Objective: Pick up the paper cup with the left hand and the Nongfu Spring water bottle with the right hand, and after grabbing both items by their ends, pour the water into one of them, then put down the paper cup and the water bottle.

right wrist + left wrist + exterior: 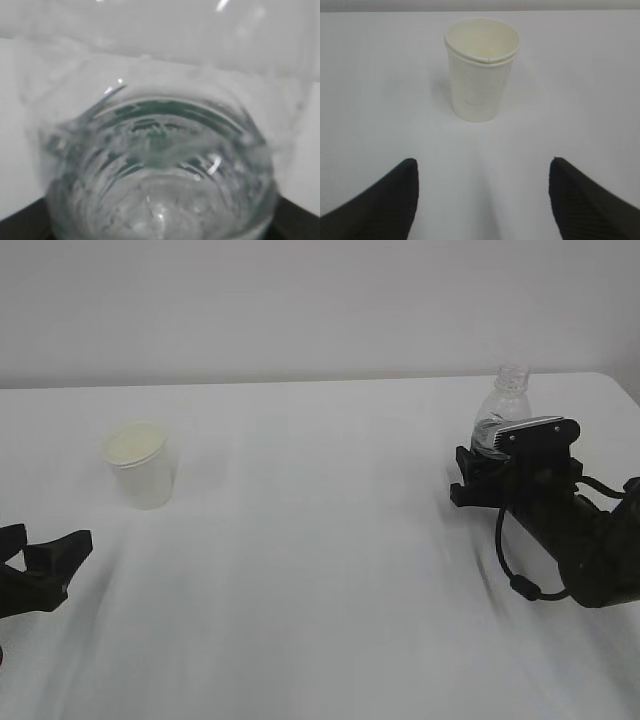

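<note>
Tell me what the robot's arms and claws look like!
Both are black. The left gripper has two chunky pointed fingers with fine ribbed lines across their inner faces. The right arm is thick and rounded, with a black cable looping along its side. A light silver-grey bar sits atop the right gripper. I can't see any writing on them.

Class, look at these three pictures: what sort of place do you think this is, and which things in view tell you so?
Probably a robot test bench or lab. A bare white table against a blank wall holds only a paper cup and a water bottle, with a black robot claw near each.
</note>
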### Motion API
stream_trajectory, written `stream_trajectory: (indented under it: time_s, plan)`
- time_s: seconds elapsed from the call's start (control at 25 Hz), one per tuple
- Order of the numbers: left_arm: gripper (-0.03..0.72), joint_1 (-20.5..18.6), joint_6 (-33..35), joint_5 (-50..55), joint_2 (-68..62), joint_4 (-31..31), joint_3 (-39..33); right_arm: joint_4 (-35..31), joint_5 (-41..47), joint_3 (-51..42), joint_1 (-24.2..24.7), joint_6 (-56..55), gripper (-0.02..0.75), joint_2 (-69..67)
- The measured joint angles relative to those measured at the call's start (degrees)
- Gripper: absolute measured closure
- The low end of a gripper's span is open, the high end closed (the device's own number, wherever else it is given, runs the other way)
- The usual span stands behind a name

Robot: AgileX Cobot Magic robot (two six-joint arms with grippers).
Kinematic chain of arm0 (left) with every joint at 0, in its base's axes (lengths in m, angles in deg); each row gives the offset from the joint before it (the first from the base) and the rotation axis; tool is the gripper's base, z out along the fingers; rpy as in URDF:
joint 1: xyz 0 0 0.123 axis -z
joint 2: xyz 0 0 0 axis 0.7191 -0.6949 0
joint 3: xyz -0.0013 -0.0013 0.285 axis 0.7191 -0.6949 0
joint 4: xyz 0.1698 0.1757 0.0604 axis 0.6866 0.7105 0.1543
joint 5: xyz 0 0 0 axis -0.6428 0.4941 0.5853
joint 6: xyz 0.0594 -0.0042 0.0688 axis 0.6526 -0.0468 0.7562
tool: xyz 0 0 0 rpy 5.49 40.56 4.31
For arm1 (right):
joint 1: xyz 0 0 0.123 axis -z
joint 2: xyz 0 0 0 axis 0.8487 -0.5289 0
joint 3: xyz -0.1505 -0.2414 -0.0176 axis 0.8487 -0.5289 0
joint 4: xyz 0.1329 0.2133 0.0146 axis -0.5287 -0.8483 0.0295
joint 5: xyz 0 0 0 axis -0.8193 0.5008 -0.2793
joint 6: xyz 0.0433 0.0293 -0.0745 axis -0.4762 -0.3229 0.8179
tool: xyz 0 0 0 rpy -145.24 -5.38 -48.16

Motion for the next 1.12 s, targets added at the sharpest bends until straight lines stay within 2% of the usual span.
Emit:
stream_trajectory:
  time_s: [1.12]
  plan:
    - [0.101,0.0,0.04,0.0,0.0,0.0,0.0,1.07,2.69,-0.11,0.0,0.96,0.261,6.76]
